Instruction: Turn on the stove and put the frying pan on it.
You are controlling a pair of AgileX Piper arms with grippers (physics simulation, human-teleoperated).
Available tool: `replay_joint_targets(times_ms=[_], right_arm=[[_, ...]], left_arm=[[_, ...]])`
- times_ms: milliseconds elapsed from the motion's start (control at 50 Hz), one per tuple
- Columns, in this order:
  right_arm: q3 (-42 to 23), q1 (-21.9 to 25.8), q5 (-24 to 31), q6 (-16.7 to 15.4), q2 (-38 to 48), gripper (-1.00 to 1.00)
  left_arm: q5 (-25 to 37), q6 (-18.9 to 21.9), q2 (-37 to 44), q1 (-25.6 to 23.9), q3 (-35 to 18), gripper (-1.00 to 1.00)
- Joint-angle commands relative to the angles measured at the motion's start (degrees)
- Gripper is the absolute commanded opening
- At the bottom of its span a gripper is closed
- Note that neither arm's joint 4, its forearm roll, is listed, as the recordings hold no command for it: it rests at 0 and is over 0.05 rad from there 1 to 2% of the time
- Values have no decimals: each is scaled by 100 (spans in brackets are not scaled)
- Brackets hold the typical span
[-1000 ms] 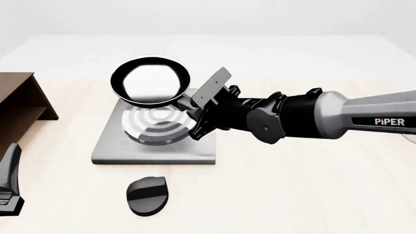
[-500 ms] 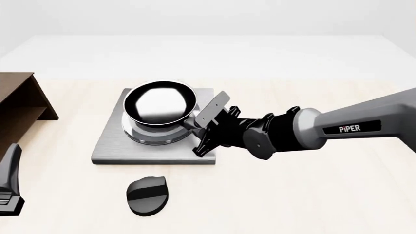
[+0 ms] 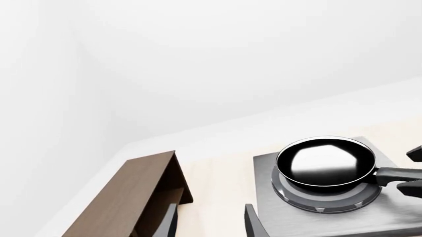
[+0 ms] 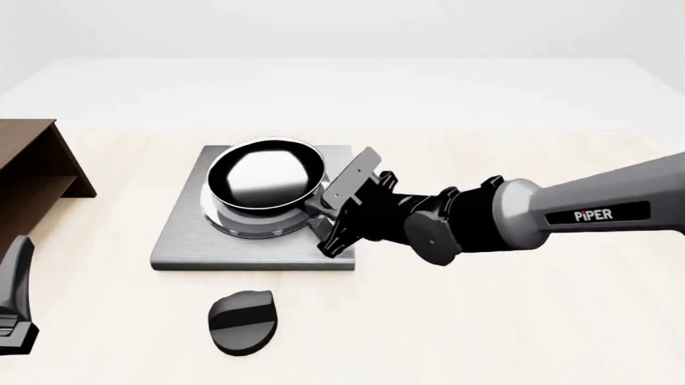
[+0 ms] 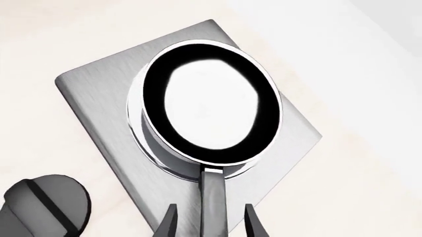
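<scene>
The stove (image 4: 182,241), a flat grey metal plate with silver rings, lies on the table (image 4: 514,321) a little to the 9 o'clock side of the middle in the front view. The frying pan (image 4: 265,176) sits on its rings, at about the plate's centre; its handle points toward 4 o'clock. I judge that the step in hand is the placing of the pan, and it seems nearly finished.

The right gripper (image 5: 205,219) has its fingers on both sides of the handle. In the right wrist view a thin gap shows on each side, so I cannot tell if it grips or has let go. The left gripper (image 3: 209,222) is parted and holds nothing, near the dark brown wooden shelf (image 4: 32,172).

The pan is small, round and black, with a glossy inside that mirrors white light.

The black oval knob (image 4: 242,321) lies apart at 6 o'clock from the plate, untouched. The next move probably calls for freeing the handle and turning this knob.
</scene>
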Motion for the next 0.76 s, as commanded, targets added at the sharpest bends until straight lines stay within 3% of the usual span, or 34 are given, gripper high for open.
replay_joint_targets(times_ms=[20, 120, 240, 340, 400, 500, 540, 660, 740, 760], right_arm=[[46, -19, 691, 103, -1590, 100], [-259, -184, 1753, -218, -3039, 100], [-398, -145, 2412, -373, -4105, 100], [-255, -174, 2614, -391, -4872, 100], [7, -203, 2746, -115, -5582, 100], [1342, -449, 2541, 67, -7200, 100], [1539, -550, 2662, 382, -7532, 100], [1976, -1004, 3164, 718, -8697, 100], [2618, -1553, 3495, 1518, -9979, 100], [2797, -1604, 3495, 1531, -10156, 100]], left_arm=[[7, 1, 0, 9, -8, 100], [3, 38, 0, -17, 3, 100], [-24, 74, 0, -11, 8, 100], [-41, 125, 0, -19, 22, 100], [-62, 119, 0, 2, 32, 100], [-41, 128, 0, 5, 28, 100], [-40, 149, 0, -5, 30, 100], [-78, 178, 0, 4, 46, 100], [-62, 190, 0, -13, 25, 100], [-58, 188, 0, -8, 19, 100]])
